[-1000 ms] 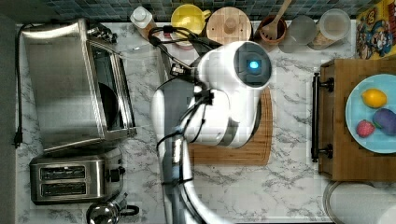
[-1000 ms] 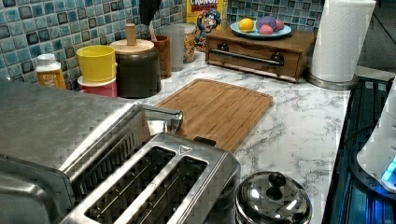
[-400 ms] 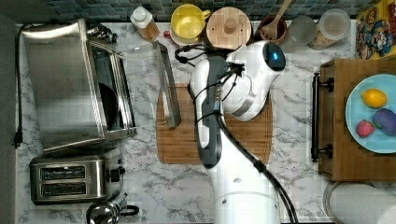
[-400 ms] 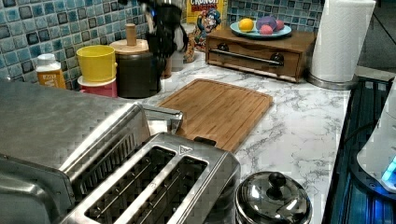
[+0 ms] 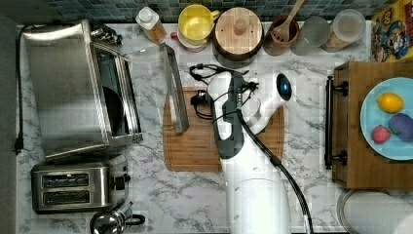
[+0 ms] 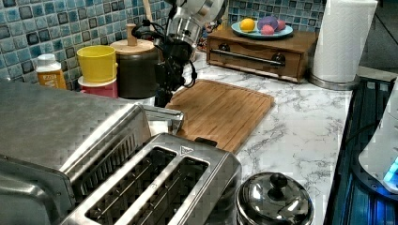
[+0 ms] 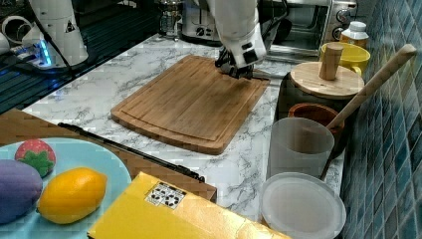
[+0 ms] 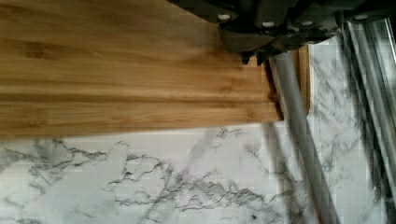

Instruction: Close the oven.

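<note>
Oven-closing task, early stage. The oven [image 5: 73, 87] stands at the top view's left on the marble worktop [image 5: 302, 73], above the two-slot toaster [image 5: 73, 187] as the top view shows it. Its glass door [image 5: 146, 83] is folded fully down and lies flat, so that the dark interior is exposed; the bar handle [image 5: 174, 87] along the door's free edge overhangs the near edge of the wooden cutting board [image 5: 195, 141].

The arm reaches over the board, and the tool [image 6: 164, 91] is low, just beside the handle; in the wrist view the handle [image 8: 299, 140] runs close past the fingertips [image 8: 254, 55]. The fingertips appear drawn nearly together with nothing between them, and contact with the handle cannot be confirmed.

Judged from the door's position, no part of the closing is done. What remains is the whole of it: the tool must get under or behind the handle, lift the door through its arc, and press it shut against the oven front.
</note>
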Robot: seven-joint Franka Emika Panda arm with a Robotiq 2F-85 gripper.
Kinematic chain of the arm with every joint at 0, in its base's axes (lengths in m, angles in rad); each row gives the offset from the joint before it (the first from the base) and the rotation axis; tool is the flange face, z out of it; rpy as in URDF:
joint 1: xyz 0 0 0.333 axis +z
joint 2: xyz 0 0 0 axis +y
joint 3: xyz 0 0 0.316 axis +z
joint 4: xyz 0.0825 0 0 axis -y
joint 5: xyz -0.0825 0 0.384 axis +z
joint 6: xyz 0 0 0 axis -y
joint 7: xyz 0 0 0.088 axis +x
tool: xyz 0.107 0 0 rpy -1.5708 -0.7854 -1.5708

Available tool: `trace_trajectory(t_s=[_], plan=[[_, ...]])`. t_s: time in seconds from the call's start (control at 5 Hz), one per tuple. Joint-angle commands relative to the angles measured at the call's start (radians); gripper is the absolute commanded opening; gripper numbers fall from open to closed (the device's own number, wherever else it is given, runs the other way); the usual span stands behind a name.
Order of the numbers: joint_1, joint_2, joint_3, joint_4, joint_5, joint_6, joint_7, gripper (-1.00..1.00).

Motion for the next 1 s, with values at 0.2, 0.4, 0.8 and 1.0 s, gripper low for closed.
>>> trace_trajectory(t_s=[0.2,0.4,0.8,1.0], plan=[[-0.005,0.014,0.062,0.200,0.138,-0.015,-0.124,-1.00],[-0.006,0.023,0.084,0.196,0.159,0.014,-0.170,-1.00],[-0.030,0.068,0.135,0.257,0.110,-0.012,-0.121,-1.00],[-0.016,0.132,0.114,0.381,-0.024,-0.140,-0.018,-1.00]])
